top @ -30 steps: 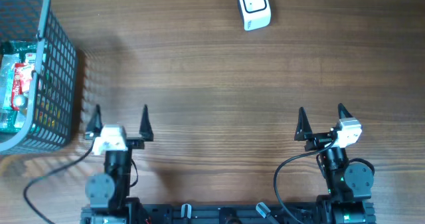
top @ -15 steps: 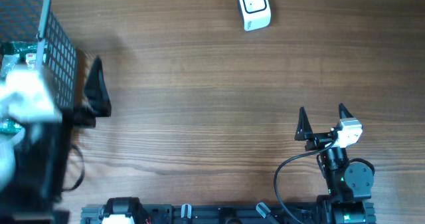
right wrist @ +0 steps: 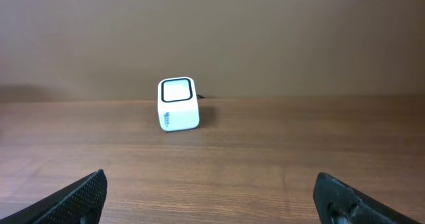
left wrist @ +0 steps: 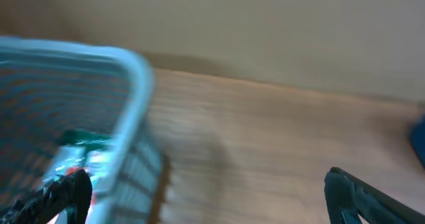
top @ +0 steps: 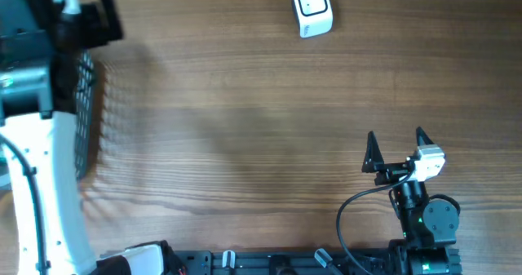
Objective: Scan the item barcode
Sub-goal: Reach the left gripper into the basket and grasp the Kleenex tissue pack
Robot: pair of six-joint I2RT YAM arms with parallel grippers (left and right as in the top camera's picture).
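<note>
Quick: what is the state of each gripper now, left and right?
Left gripper: open, holding nothing.
Right gripper: open, holding nothing.

No text, number or brand can be read. The white scanner bears a small dark marking on its front face, below its window, too small to read. Printing on the packet inside the basket is blurred.

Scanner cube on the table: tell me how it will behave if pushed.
The scanner cube looks rigid and boxy, so it would likely slide, not roll, on the smooth wooden table. Its flat base and squat shape suggest it resists tipping; glossy faces may be slippery.
</note>
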